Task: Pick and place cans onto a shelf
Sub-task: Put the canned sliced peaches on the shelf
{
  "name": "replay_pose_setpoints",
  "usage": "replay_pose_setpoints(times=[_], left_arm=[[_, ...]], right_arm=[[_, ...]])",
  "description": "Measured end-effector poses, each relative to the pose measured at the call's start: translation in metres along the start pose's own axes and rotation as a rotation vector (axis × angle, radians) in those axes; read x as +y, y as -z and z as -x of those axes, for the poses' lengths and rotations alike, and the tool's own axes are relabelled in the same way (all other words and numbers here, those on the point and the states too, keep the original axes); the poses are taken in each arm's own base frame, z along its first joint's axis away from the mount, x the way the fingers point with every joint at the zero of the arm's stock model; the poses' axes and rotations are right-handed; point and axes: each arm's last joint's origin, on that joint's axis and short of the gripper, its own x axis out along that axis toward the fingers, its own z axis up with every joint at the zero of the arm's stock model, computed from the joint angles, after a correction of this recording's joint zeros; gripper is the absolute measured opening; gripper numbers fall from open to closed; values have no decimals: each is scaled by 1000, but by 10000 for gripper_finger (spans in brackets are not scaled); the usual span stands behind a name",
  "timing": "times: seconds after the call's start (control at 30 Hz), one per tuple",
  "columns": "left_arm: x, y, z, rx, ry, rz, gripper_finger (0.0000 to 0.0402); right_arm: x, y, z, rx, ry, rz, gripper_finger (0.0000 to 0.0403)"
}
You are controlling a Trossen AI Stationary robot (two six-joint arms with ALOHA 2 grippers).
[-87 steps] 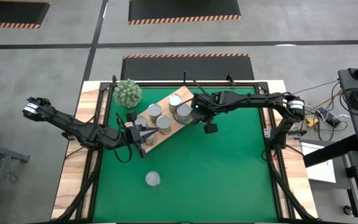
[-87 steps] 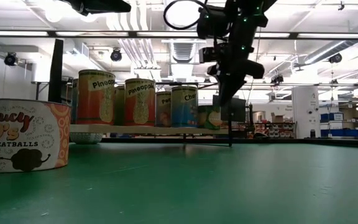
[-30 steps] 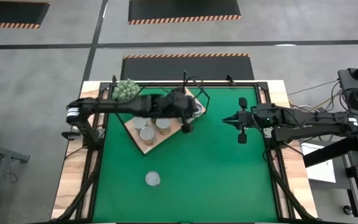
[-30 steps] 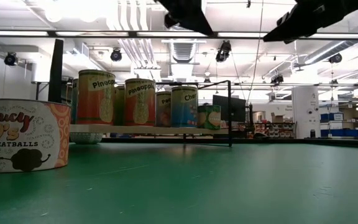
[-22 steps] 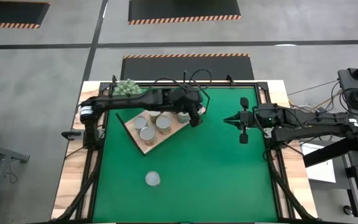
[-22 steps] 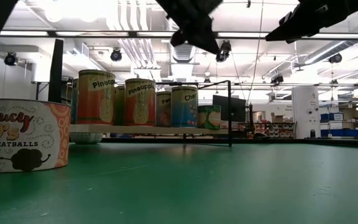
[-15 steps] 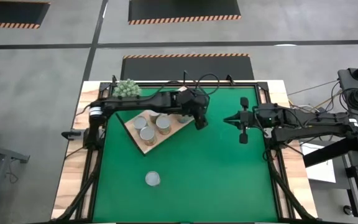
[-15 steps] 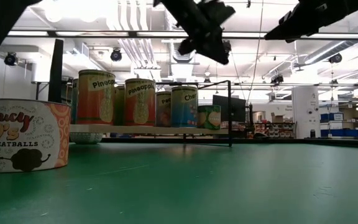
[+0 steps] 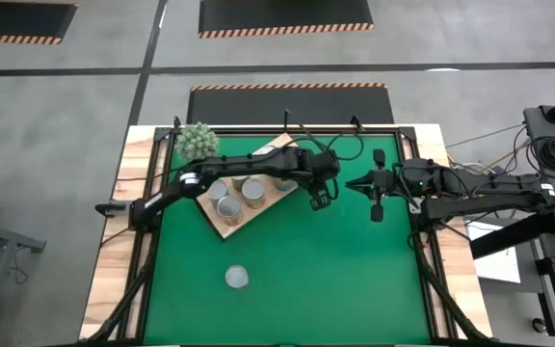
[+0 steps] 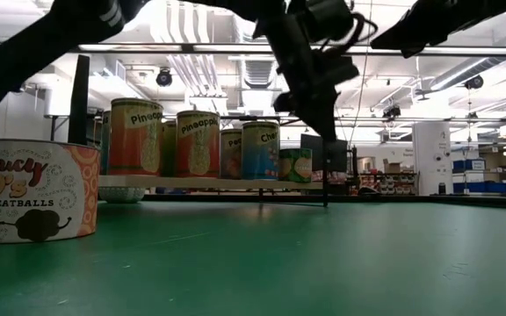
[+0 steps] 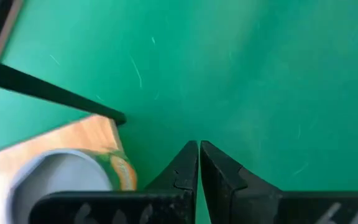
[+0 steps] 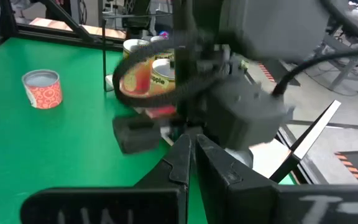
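1. flat wood-grain shelf (image 9: 231, 220), a light-brown board lying askew in the upper middle of the high view on the green mat of the bench (image 9: 335, 280), thin black wire frame at its upper end.
2. short metal cans (image 9: 229, 198) with shiny round silver tops standing grouped on the board; paper labels with pineapple print readable in the low view.
3. one more can (image 9: 237, 278) alone on the mat, lower left of centre, well apart from the shelf; orange-and-white meatball label at the low view's left edge.
4. left claw (image 9: 320, 201) hanging above bare mat just right of the shelf's end, dark tapered fingers (image 11: 188, 167) pressed together, empty.
5. right claw (image 9: 375, 212) right of centre, near the left one, fingers together, empty.
6. spiky green ball plant (image 9: 198, 141) at the bench's upper left corner.
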Motion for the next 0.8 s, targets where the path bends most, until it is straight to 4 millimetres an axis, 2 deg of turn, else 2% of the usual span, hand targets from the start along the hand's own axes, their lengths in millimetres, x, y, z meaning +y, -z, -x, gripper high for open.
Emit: replay_pose_setpoints(times=[0.13,0.27,0.8], left_arm=[[3,7,-9,35,-19,0,0],[7,10,-14,40,-126,-13,0],[15,10,-14,25,-265,-5,0]], right_arm=[[0,0,0,2,0,7,12],[0,0,0,3,0,18,12],[0,1,-1,4,-1,19,12]])
